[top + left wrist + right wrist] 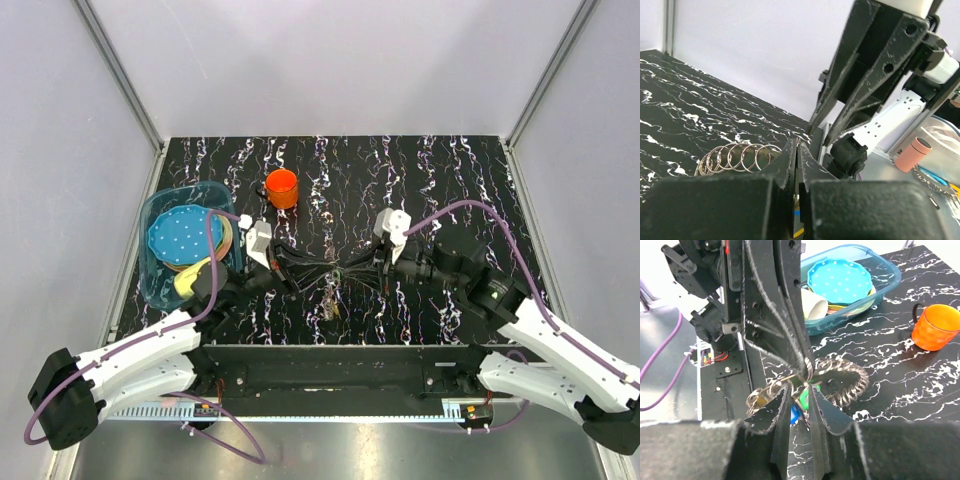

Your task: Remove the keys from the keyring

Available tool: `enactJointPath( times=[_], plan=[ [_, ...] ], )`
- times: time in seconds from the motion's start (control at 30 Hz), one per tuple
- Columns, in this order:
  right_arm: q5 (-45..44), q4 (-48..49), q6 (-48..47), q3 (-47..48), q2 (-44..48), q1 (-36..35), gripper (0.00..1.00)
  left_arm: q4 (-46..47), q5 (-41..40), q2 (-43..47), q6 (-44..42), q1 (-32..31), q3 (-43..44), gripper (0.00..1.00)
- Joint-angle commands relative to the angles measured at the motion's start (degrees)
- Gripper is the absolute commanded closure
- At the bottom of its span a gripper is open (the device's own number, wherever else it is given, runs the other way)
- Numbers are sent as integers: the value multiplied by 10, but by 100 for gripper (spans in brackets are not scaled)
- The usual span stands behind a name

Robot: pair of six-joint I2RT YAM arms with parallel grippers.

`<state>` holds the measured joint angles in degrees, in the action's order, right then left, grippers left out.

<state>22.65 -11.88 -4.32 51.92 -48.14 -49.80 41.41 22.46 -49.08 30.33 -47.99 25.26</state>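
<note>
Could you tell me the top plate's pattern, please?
Plate: blue with white dots, clearest in right wrist view.

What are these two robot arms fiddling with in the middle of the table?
They are working on a keyring made of coiled metal loops, with small coloured keys on it. The left claw is pinched shut on the ring from one side. The right claw meets it from the other side, its fingers either side of the green key, though it is hard to tell whether it grips. An orange cup stands off to the side.
</note>
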Motion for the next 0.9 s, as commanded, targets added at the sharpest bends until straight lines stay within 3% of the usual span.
enactJointPath(
  times=[0.0, 0.1, 0.4, 0.87],
  plan=[
    [121, 10, 55, 52, -35, 46, 74, 82, 42, 14, 14, 3, 18, 100],
    [230, 57, 120, 53, -46, 100, 73, 94, 49, 15, 24, 4, 17, 100],
    [326, 142, 196, 20, -51, 131, 69, 110, 62, 16, 38, 7, 22, 100],
    [316, 167, 166, -16, -55, 132, 66, 129, 66, 13, 51, 7, 23, 100]
  ],
)
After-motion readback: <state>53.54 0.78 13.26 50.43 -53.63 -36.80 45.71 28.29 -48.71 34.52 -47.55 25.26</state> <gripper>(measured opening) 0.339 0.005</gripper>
